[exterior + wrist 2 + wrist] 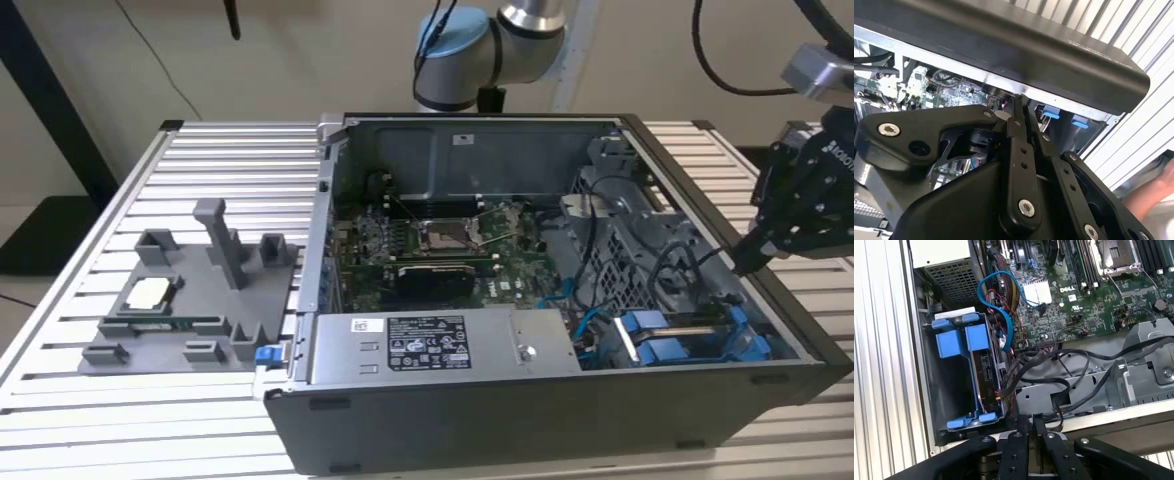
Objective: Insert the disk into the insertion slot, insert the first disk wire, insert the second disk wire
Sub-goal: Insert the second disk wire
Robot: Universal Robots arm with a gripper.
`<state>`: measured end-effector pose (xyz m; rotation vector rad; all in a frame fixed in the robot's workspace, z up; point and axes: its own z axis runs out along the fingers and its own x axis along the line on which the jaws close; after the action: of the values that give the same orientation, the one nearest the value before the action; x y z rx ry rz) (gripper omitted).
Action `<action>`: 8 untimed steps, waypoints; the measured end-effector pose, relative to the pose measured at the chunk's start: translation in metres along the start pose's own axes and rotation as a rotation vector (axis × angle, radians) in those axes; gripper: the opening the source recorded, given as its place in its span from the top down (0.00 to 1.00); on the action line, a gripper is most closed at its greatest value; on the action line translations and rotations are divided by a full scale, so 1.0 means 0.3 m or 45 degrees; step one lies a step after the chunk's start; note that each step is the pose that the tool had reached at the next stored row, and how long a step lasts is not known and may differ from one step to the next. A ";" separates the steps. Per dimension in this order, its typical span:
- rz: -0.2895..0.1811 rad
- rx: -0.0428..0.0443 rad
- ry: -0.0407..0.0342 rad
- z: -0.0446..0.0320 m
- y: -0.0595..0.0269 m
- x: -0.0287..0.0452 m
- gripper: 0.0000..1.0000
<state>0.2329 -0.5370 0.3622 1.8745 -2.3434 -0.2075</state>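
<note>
The insertion slot (683,338) (956,371) is the dark metal bay with blue plastic fittings in the case's front corner, at the exterior view's right. A dark disk (985,374) stands on edge along the bay's inner side, its connector edge facing the motherboard. A blue wire (1006,322) loops from the board down beside that edge. Dark and coloured wires (1013,371) hang next to it. My gripper (742,262) (1020,102) (1030,419) hovers over the case's side wall just beyond the bay. It is shut, and I see a dark cable between its fingers.
The open computer case (561,400) lies on a slatted metal table (80,400). A power supply (427,345) sits beside the bay. A grey fixture tray (187,300) at the exterior view's left holds a processor chip (147,293). A person's arm (1154,195) is beside the table.
</note>
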 end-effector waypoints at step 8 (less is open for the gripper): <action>0.004 -0.012 -0.0283 0.003 -0.001 0.002 0.82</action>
<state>0.2328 -0.5376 0.3614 1.8733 -2.3554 -0.2401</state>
